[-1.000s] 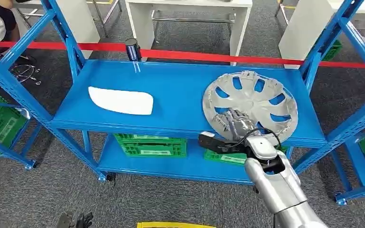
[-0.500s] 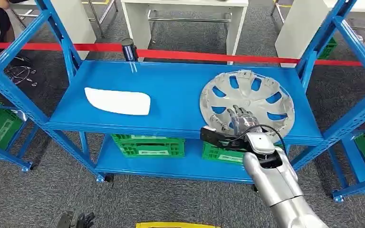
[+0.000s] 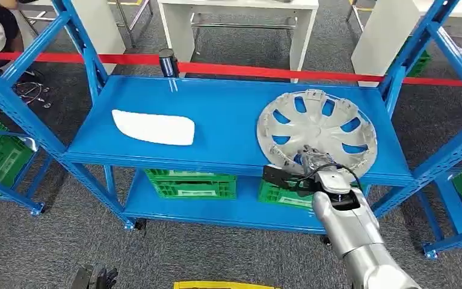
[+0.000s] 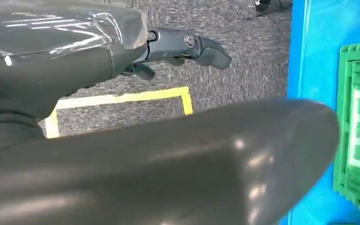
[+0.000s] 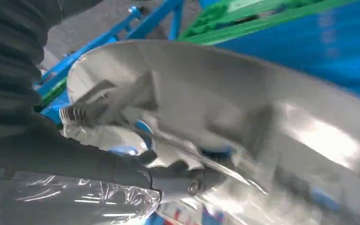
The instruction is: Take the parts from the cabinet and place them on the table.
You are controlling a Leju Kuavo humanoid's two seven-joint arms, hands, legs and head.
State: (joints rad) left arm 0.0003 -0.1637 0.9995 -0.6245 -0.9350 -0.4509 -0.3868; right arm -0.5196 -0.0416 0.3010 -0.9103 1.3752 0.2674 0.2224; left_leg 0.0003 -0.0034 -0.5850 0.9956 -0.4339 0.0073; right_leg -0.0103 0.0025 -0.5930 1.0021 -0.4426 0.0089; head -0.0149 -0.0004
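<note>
While the right hand (image 3: 310, 162) grips the near rim of the silver hubcap (image 3: 316, 130) at the blue cabinet's (image 3: 228, 114) upper shelf's front right, a white panel (image 3: 153, 127) lies left, green crates (image 3: 190, 183) sit on the lower shelf, and the left hand (image 4: 187, 47) hangs with fingers loosely apart, holding nothing.

Silver hubcap (image 5: 243, 112) very close, right hand (image 5: 122, 164) gripping its rim, blue shelf (image 5: 328, 51) behind, green crate (image 5: 243, 18) beyond

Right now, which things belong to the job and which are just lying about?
For the job:
- wheel cover, with the right robot hand at its near edge
- white panel
- blue shelf

Lying about:
- green crates
- red tape
- white tables
</note>
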